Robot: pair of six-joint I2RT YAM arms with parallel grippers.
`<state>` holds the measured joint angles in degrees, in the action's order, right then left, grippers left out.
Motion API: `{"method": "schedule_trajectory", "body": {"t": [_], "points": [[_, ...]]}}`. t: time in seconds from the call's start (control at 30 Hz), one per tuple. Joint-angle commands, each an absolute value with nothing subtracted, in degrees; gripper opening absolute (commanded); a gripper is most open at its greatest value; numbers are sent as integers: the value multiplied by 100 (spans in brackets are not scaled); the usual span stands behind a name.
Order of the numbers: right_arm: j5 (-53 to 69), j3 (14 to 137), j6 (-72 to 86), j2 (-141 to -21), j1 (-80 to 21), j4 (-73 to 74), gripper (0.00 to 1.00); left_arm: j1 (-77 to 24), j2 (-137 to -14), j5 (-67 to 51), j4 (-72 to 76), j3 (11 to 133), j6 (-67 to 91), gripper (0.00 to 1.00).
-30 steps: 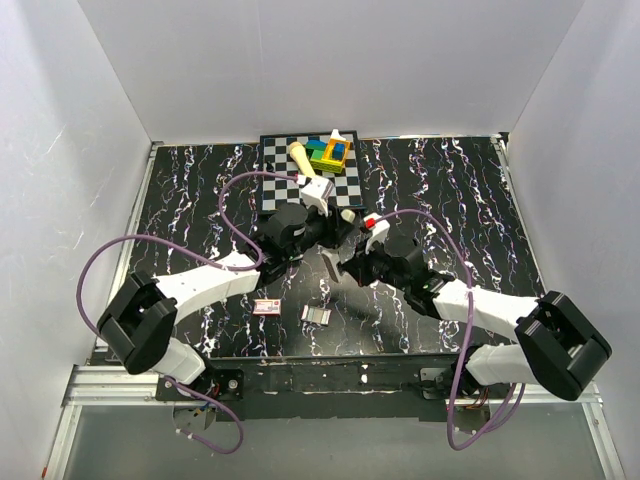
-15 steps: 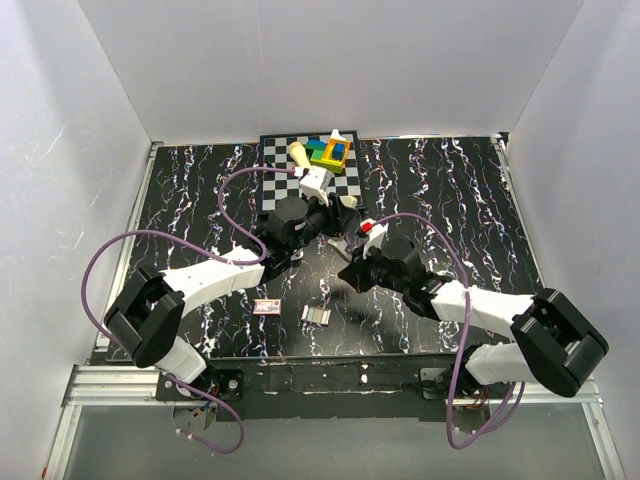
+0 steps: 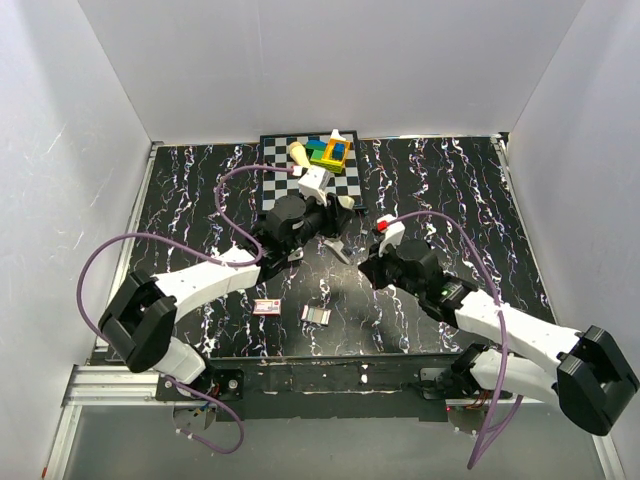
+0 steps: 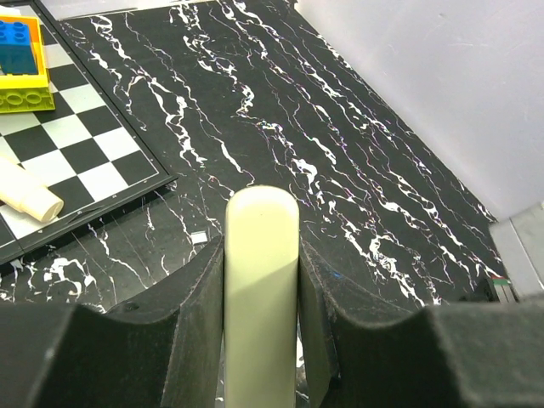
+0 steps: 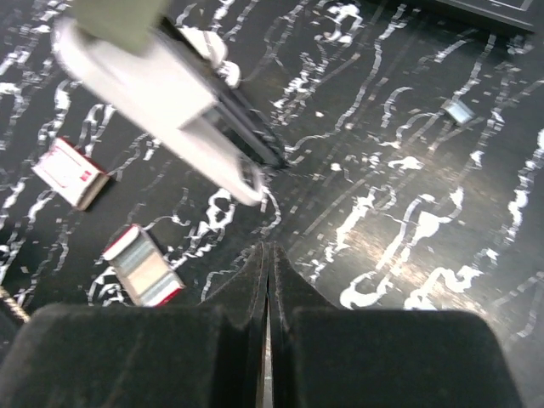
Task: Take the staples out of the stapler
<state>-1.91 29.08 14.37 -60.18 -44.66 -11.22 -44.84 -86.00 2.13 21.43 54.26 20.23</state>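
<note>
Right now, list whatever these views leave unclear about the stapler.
Cream plastic stapler: blurred in the right wrist view, so the contents of its black channel are unreadable.
Left wrist view: the left hand hides all but its rounded end.
Right hand: shut; anything thin pinched is too small to tell.

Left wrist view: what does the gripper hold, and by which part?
The left gripper holds the cream stapler, clamped across its two long sides just behind the rounded end.
</note>
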Motion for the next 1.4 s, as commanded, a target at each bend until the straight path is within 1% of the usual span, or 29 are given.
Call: {"method": "schedule_trajectory", "body": {"t": [0.0, 0.13, 0.33, 0.47, 0.6, 0.7, 0.97, 1.07, 1.13, 1.27, 1.37], "points": [[-958, 3418, 1116, -5819, -4369, -238, 1, -4465, -7902, 255, 1873, 5476, 1855, 0], [-1133, 3717, 1090, -5914, -4184, 174, 1, -4465, -7516, 255, 1276, 5537, 1705, 0], [-1187, 4420, 1283, -6547, -3780, 772, 1, -4465, -6831, 281, 335, 5546, 1486, 0], [-1082, 4815, 1432, -6855, -3630, 922, 1, -4465, -6338, 246, -174, 5458, 1310, 0], [-792, 5290, 1529, -7215, -3551, 1238, 2, -4465, -5846, -235, -413, 5274, 1195, 0], [-319, 5458, 1582, -7365, -3551, 1389, 3, -4465, -5319, -632, -185, 4871, 1265, 0], [1729, 5028, 1941, -7014, -3621, 1284, 1, -4465, -4255, -1327, 544, 4035, 1748, 0], [2336, 4659, 2266, -6777, -3919, 881, 1, -4465, -3991, -1546, 808, 3868, 1915, 0], [2504, 4466, 2434, -6663, -4278, 678, 1, -4465, -3842, -1634, 922, 3789, 2038, 0], [2269, 4167, 2899, -6504, -5183, 55, 1, -4465, -3604, -1679, 1081, 3718, 2258, 0], [1847, 3824, 3339, -6355, -5694, -911, 1, -4465, -3411, -1696, 1186, 3683, 2408, 0]]}}
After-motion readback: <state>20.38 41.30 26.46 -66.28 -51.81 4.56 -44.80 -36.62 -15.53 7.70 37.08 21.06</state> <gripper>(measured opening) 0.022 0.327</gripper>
